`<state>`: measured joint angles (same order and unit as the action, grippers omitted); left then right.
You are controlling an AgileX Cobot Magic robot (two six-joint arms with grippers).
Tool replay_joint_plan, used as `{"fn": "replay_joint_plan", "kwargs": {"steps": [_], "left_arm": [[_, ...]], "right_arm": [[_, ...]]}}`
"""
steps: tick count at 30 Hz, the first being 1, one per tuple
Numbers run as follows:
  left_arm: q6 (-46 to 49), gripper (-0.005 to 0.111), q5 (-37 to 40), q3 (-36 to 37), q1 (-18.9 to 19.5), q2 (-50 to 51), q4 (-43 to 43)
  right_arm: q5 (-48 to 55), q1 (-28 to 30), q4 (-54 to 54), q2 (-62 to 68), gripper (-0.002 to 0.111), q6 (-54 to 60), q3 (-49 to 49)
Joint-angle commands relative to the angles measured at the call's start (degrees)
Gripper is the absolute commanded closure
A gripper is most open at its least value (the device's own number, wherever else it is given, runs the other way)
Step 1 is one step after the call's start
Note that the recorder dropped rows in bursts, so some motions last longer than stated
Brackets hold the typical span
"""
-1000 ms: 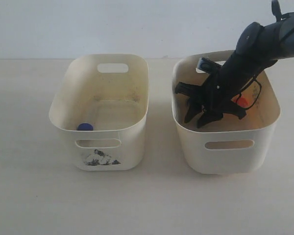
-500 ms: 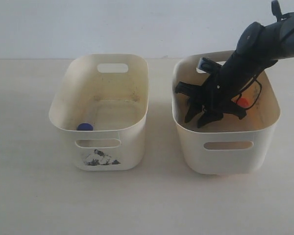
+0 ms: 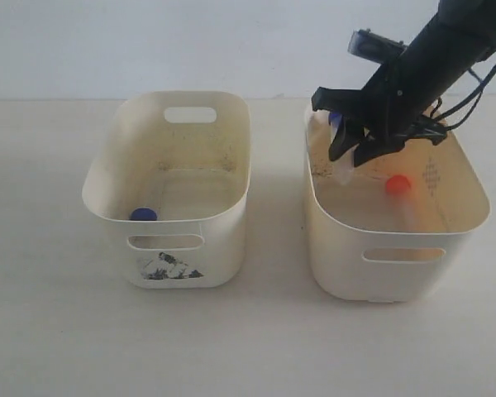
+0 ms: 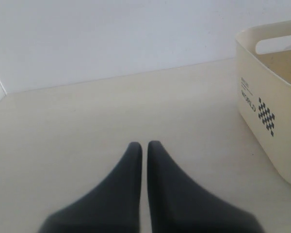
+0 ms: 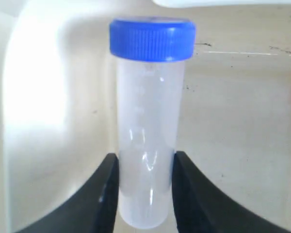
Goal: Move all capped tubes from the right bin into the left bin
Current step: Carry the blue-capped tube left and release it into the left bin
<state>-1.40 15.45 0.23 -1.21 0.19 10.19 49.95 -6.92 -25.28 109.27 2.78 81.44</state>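
Observation:
My right gripper (image 3: 348,155) hangs over the back left part of the right bin (image 3: 347,248), shut on a clear tube with a blue cap (image 5: 148,126). In the right wrist view its fingers (image 5: 146,156) clamp the tube's lower body, and the cap points away from the wrist. The held tube (image 3: 344,172) shows pale below the jaws. An orange-capped tube (image 3: 398,184) lies inside the right bin. A blue cap (image 3: 144,214) shows at the front left of the left bin (image 3: 107,169), which has a torn sticker. My left gripper (image 4: 144,144) is shut and empty above the table.
In the left wrist view the left bin (image 4: 269,92) stands off to one side, its wall bearing a checkered printed mark. A pale wall rises behind the beige table (image 3: 264,331). The two bins stand side by side with a gap between them.
My right gripper has risen from deep inside the right bin with the blue-capped tube held in it. The right bin has shifted slightly to the right and forward.

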Motion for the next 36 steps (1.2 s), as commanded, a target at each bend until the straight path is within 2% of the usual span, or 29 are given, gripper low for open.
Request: {"fn": "replay_joint_plan", "kwargs": {"steps": [1, 4, 9, 13, 17, 20, 24, 25, 26, 28, 30, 36], "left_arm": [[-0.7, 0.102, -0.5, -0.2, 0.1, -0.2, -0.1], [-0.7, 0.102, -0.5, -0.2, 0.1, -0.2, -0.1], [-0.7, 0.102, -0.5, -0.2, 0.1, -0.2, -0.1], [-0.7, 0.102, -0.5, -0.2, 0.1, -0.2, -0.1], [-0.7, 0.102, -0.5, -0.2, 0.1, -0.2, -0.1], [-0.7, 0.102, -0.5, -0.2, 0.1, -0.2, -0.1], [-0.7, 0.102, -0.5, -0.2, 0.1, -0.2, -0.1], [-0.7, 0.102, -0.5, -0.2, 0.1, -0.2, -0.1], [-0.7, 0.102, -0.5, -0.2, 0.1, -0.2, -0.1], [-0.7, 0.102, -0.5, -0.2, 0.1, -0.2, -0.1], [-0.7, 0.102, -0.5, -0.2, 0.1, -0.2, -0.1], [-0.7, 0.102, -0.5, -0.2, 0.1, -0.2, -0.1]], "right_arm": [[1.4, 0.1, 0.2, -4.5, 0.109, 1.2, -0.1], [1.5, 0.1, -4.0, -7.6, 0.109, 5.1, -0.1], [2.0, -1.1, -21.1, -11.9, 0.109, 16.7, -0.1], [1.4, -5.6, -31.3, -12.7, 0.109, 28.6, -0.1], [-4.6, -12.0, -30.1, -11.6, 0.108, 36.0, -0.1], [-9.8, -15.9, -29.7, -9.9, 0.097, 36.8, -0.1], [-13.1, -18.2, -29.7, -6.8, 0.066, 36.8, -0.1], [-13.2, -18.3, -29.7, -6.4, 0.063, 36.8, -0.1], [-13.1, -18.3, -29.7, -5.9, 0.064, 36.0, -0.1], [-13.0, -18.3, -29.0, -5.8, 0.078, 33.6, -0.1], [-13.3, -18.3, -28.0, -5.9, 0.105, 32.8, -0.1], [-11.6, -18.3, -27.5, -6.3, 0.107, 32.5, -0.1]]}}
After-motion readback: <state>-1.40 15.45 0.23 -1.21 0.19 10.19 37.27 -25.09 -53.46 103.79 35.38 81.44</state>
